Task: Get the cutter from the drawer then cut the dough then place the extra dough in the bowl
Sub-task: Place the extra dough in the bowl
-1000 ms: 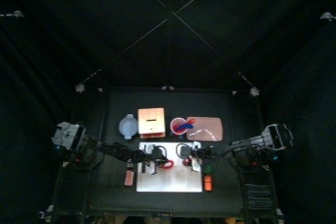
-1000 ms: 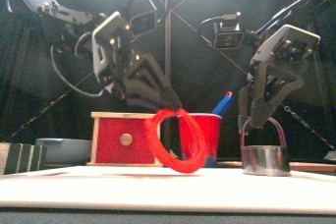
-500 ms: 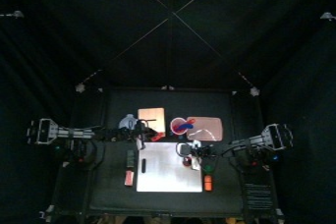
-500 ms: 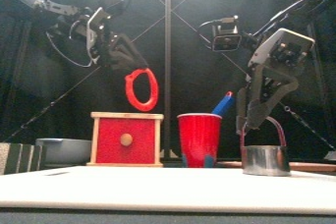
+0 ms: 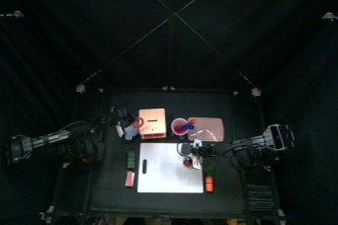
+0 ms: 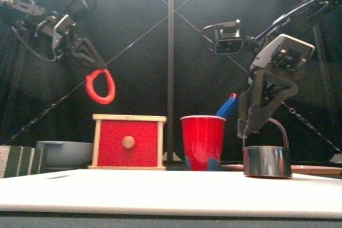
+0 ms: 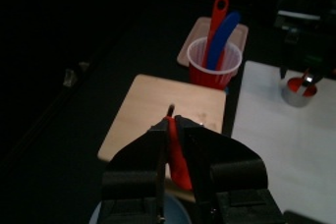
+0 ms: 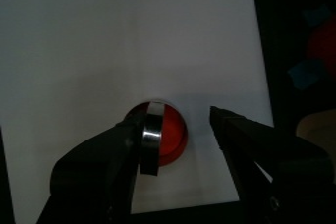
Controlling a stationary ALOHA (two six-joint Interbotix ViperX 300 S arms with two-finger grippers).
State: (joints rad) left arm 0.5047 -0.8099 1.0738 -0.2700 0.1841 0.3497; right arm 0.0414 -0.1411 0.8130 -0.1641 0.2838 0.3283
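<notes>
The front view shows the left gripper (image 6: 86, 60) raised at the far left, with the red dough ring (image 6: 100, 102) hanging from it in the air. The ring is above the right end of the blue-grey bowl (image 6: 64, 153) and the left edge of the wooden box (image 6: 130, 142), clear of both. The left wrist view adds the grip detail: the jaws are closed on the ring, which is seen edge-on between them. The front view shows the right gripper (image 6: 254, 127) down at the wire handle of the metal cutter (image 6: 267, 161), which stands on the right part of the white cutting board (image 6: 174, 190). The right wrist view shows the red dough disc (image 8: 174, 136) lying inside the cutter. It also shows that this gripper is open, not clamped. The red cup (image 6: 203, 142) stands between box and cutter and holds a blue knife (image 6: 227, 104). The left wrist view also shows a red knife (image 7: 219, 17) in it. The top view shows the cup just left of the pink tray (image 5: 214, 122), to the right of the box and beyond the board. A small red-orange object (image 5: 129, 177), not identifiable, lies on the black table (image 5: 106, 194) left of the board. Black curtains (image 5: 169, 32) close the back and sides.
</notes>
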